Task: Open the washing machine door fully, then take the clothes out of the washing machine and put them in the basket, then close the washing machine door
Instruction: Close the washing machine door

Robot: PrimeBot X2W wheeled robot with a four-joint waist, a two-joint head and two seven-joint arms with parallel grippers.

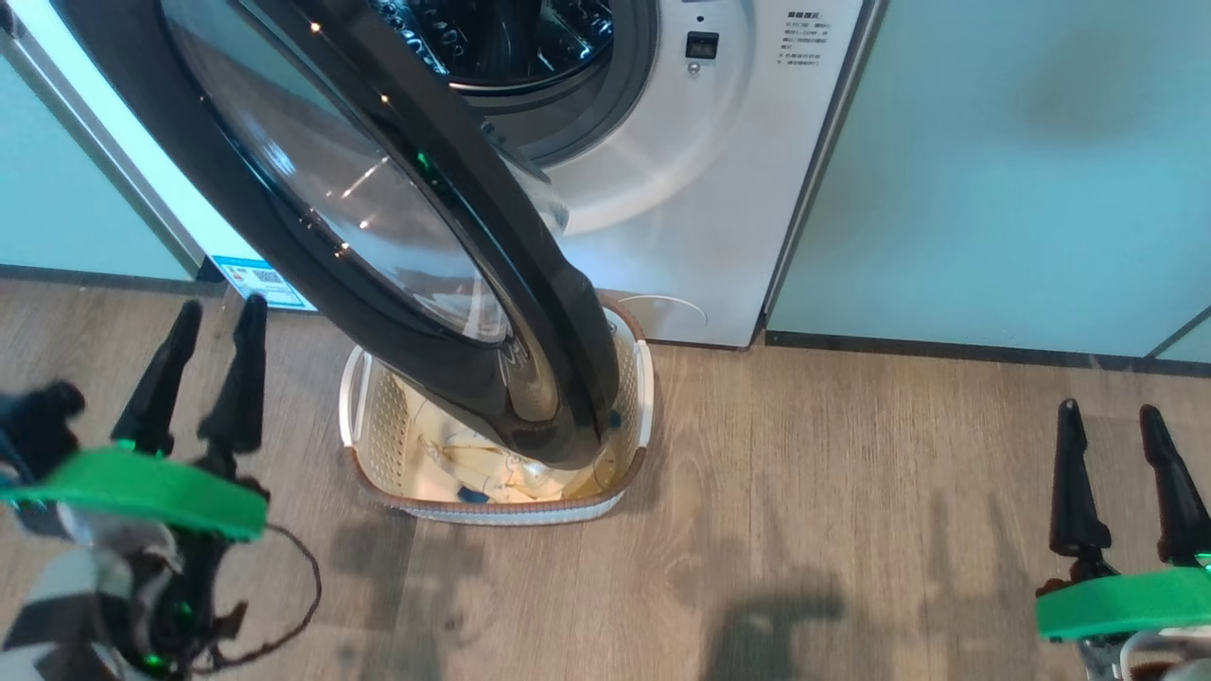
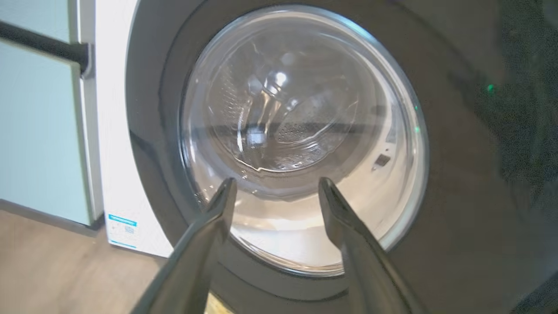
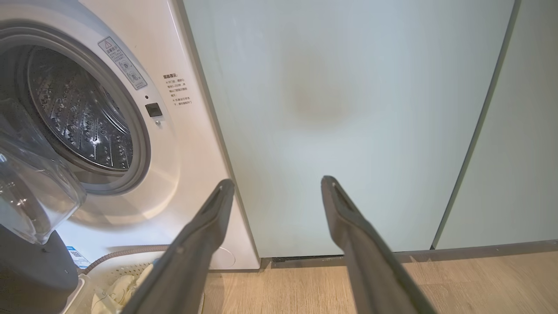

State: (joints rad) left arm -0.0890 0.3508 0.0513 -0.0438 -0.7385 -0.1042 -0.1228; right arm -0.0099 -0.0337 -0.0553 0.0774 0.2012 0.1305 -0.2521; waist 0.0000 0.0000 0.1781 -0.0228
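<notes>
Looking down from the head view, you have the washing machine door (image 1: 397, 218) standing open, angled out from the washing machine (image 1: 681, 189), with its lower end hanging over the basket (image 1: 364, 416) on the wood floor (image 1: 851, 492). The clothes (image 1: 473, 463) lie inside the basket, pale yellow with a blue patch, partly hidden behind the door. Your left gripper (image 1: 221, 307) sits left of the basket and apart from it, fingers spread and holding nothing. In the left wrist view those fingers point straight at the door's glass bowl (image 2: 301, 131), near it. Your right gripper (image 1: 1109, 409) is far off on the right side of the floor, fingers also spread and empty, well apart from the door, basket and clothes. In the right wrist view it faces the pale green cabinet panel (image 3: 348, 109) beside the machine, with the steel drum (image 3: 83, 117) at the upper left and a corner of the basket with the clothes at the lower left.
</notes>
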